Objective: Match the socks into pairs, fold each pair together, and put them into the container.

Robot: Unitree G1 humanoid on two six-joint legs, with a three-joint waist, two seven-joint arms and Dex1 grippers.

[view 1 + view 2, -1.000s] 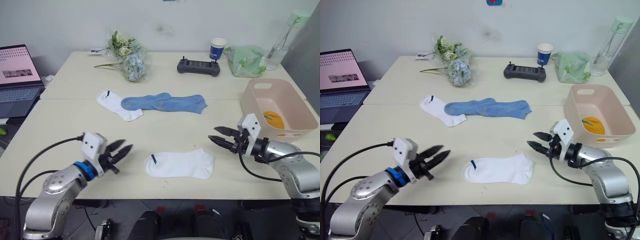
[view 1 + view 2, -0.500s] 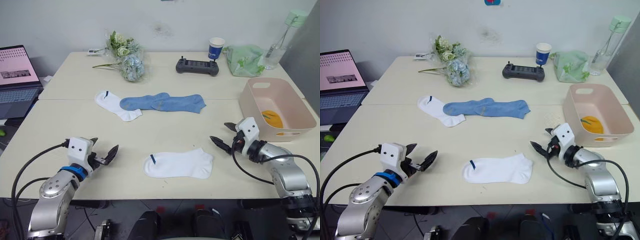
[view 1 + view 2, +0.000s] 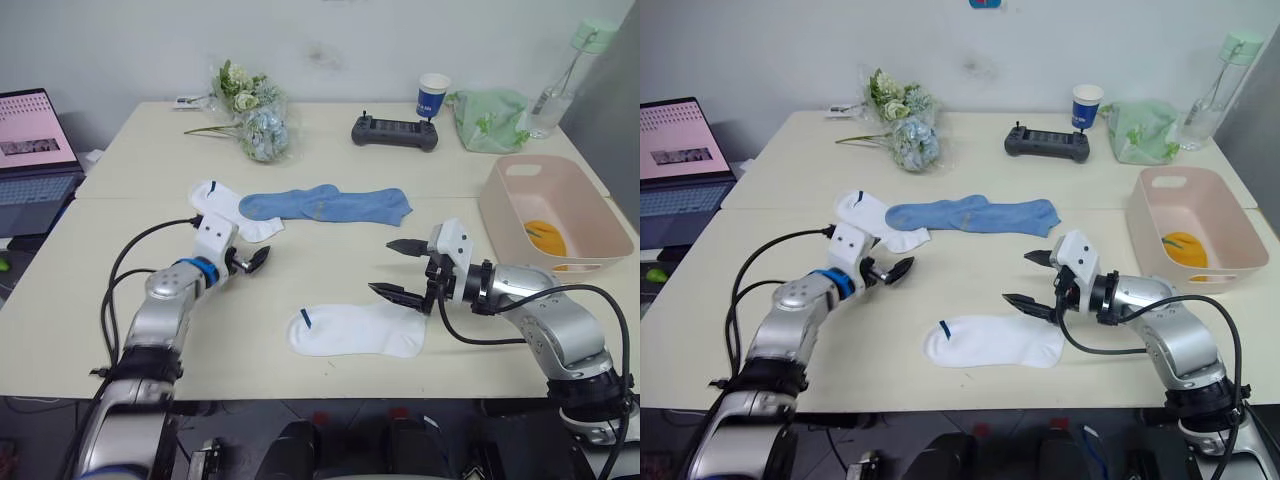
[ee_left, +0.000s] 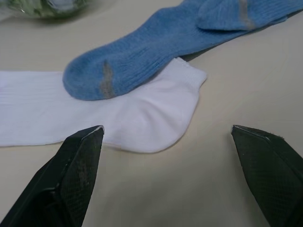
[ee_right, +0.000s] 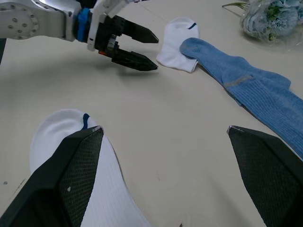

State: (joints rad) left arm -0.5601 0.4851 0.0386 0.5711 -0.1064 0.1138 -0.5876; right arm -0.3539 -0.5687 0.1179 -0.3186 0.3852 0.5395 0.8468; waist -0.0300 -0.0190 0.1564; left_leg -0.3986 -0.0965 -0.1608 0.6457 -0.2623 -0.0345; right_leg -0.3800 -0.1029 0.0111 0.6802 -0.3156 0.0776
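Socks were limp, light cloth: the far white sock lay just ahead of the open left claw, best pinched at its toe; the near white sock lay beneath the open right claw.

The far white sock lies partly hidden: the near end of a light blue sock covers part of it, and the left arm's white wrist housing covers its near edge. The two blue socks overlap, so where one ends cannot be told. Inside the pink tub, the near wall cuts off the mustard-orange sock, leaving its count unclear. The laptop runs off the left edge. The remote's markings are too small to read.
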